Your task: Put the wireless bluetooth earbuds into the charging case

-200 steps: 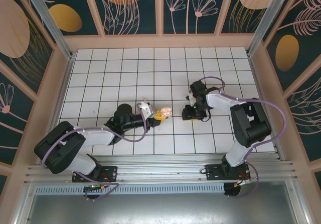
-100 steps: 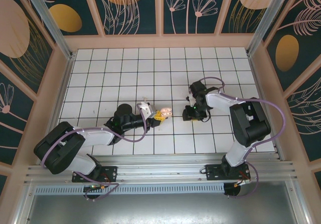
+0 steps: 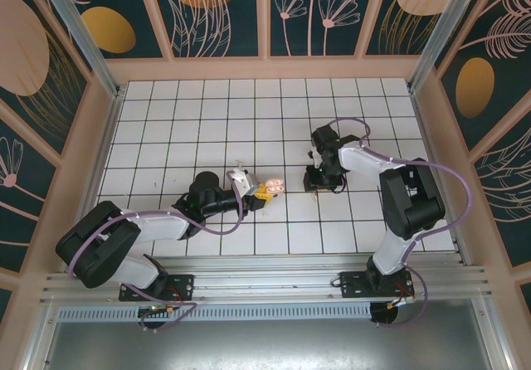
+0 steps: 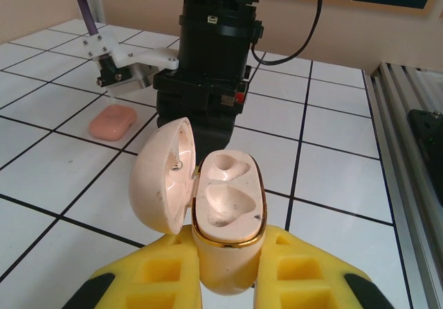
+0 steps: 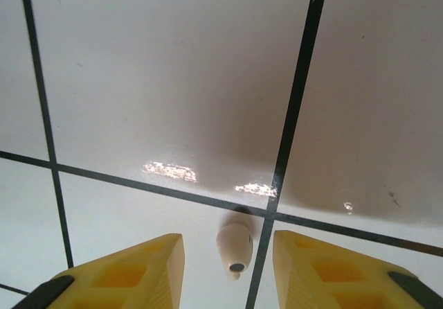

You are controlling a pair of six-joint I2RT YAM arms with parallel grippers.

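With the left tool we are clamping the open case, both sockets empty. The right tool is hanging open over the table, fingers either side of a beige earbud lying by a grid line, not touching. We are risking a pinch near its tip: the rounded bud could squirt out or roll away.

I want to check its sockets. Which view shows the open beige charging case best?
The left wrist view: the charging case sits close, lid open, both sockets empty, in the left gripper. The top external view gives a small pale blob.
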